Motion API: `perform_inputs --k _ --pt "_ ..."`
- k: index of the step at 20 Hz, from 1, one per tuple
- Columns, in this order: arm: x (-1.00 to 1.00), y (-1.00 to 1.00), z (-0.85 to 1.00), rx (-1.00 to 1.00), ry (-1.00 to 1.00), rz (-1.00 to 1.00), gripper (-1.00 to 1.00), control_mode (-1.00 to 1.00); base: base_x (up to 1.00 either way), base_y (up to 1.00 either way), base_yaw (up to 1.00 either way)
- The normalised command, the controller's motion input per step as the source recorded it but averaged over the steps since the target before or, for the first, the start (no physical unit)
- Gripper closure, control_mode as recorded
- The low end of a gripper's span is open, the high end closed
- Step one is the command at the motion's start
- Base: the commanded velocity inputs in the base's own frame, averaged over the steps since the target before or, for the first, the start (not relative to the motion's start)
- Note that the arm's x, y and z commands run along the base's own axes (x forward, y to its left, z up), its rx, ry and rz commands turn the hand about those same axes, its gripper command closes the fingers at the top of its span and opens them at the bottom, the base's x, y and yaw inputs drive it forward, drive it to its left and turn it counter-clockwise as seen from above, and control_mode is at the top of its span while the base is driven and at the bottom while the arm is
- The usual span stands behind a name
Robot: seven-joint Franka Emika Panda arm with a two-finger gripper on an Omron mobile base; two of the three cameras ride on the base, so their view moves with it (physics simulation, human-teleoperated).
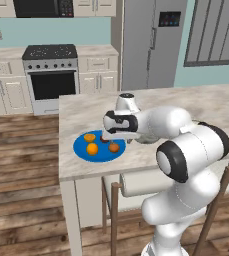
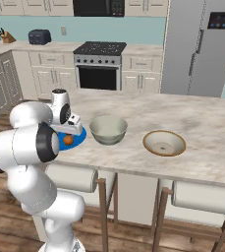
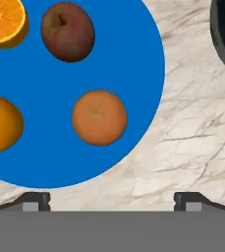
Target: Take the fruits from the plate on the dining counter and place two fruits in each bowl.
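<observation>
Closest to my hand camera is the reddish-orange fruit, sitting on the blue plate just above my gripper, whose 2 tips are spread wide with nothing held. On that plate, the dark red-brown fruit is at about 12 o'clock from it, 1 orange at 9 and a cut-looking orange at 11. All 4 are on the plate, so I'd say no fruit has gone anywhere yet. From the right base view the plate sits on the dining counter at 9 o'clock of the grey-green bowl, with the tan-rimmed bowl further along at 3. Risk as I see it: round fruit rolls, so coming down off-centre could nudge it into its neighbours or off the plate's near edge. Hard to read: both oranges are cut off at the frame edge, and my arm covers most of the plate from the right.
</observation>
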Motion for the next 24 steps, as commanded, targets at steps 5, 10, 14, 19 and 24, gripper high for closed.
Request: perform_inputs --k 5,10,14,19,24 --pt "0.11 0.16 -0.34 -0.06 0.00 0.01 -1.00 -1.00 0.00 0.00 0.00" --pt "0.07 0.00 -0.01 0.00 0.01 0.00 -1.00 -1.00 0.00 0.00 0.00" --pt "0.28 0.00 0.00 0.00 0.00 0.00 -1.00 -1.00 0.00 0.00 0.00" --pt "0.18 0.00 -0.08 0.00 0.00 0.00 -1.00 -1.00 0.00 0.00 0.00" --pt "0.18 0.00 -0.20 0.00 0.00 0.00 -1.00 -1.00 0.00 0.00 0.00"
